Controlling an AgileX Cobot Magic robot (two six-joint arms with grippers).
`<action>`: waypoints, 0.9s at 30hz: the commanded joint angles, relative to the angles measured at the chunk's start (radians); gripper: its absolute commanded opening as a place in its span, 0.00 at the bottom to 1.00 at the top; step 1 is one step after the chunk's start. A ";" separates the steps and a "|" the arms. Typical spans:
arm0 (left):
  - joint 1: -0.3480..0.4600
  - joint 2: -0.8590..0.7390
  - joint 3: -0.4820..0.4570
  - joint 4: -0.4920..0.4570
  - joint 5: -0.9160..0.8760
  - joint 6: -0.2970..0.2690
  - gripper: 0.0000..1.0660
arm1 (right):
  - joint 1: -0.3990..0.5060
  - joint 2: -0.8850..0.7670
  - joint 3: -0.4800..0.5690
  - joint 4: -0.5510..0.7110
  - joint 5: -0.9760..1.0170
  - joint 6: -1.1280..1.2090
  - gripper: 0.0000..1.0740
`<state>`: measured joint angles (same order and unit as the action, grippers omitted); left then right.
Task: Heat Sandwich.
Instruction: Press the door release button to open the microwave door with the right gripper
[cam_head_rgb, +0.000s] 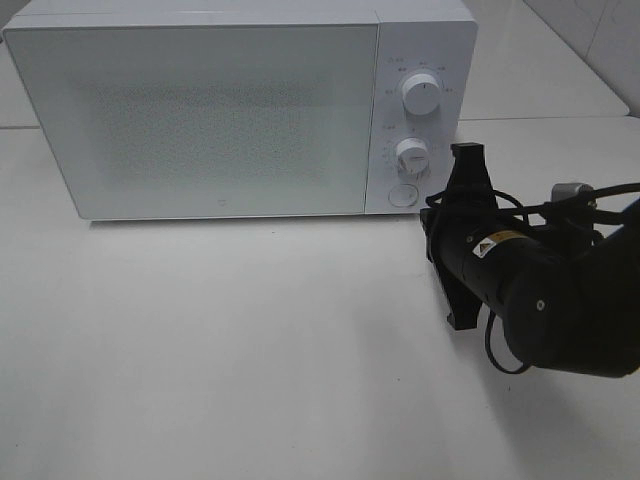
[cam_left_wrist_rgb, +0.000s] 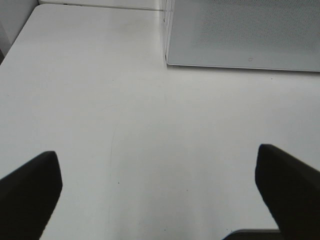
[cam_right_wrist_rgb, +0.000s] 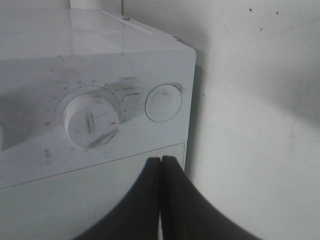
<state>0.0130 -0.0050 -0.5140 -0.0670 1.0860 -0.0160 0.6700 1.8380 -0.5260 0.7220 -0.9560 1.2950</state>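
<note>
The white microwave (cam_head_rgb: 200, 110) stands at the back of the table with its door closed. The sandwich is out of view. My right gripper (cam_right_wrist_rgb: 161, 160) is shut with nothing between its fingers, and it sits just in front of the microwave's control panel, below the round button (cam_right_wrist_rgb: 163, 102) and near the lower knob (cam_right_wrist_rgb: 91, 122). In the high view the right arm and gripper (cam_head_rgb: 432, 215) reach in from the right toward that button (cam_head_rgb: 403, 194). My left gripper (cam_left_wrist_rgb: 156, 151) is wide open above bare table, left of the microwave's front corner (cam_left_wrist_rgb: 167, 60).
The panel carries an upper knob (cam_head_rgb: 421, 96) and a lower knob (cam_head_rgb: 411, 153). A white table (cam_head_rgb: 250, 350) stretches in front of the microwave. A black cable (cam_head_rgb: 500, 350) loops off the right arm. A tiled wall (cam_head_rgb: 600, 40) rises at the back right.
</note>
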 joint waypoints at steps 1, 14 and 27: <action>0.002 -0.005 -0.001 -0.008 -0.013 -0.001 0.92 | -0.029 0.034 -0.051 -0.044 0.014 0.006 0.00; 0.002 -0.005 -0.001 -0.008 -0.013 -0.001 0.92 | -0.099 0.134 -0.170 -0.077 0.054 0.006 0.00; 0.002 -0.005 -0.001 -0.008 -0.013 -0.001 0.92 | -0.108 0.217 -0.258 -0.094 0.088 0.014 0.00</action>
<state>0.0130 -0.0050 -0.5140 -0.0670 1.0860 -0.0160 0.5630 2.0490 -0.7690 0.6400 -0.8790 1.3090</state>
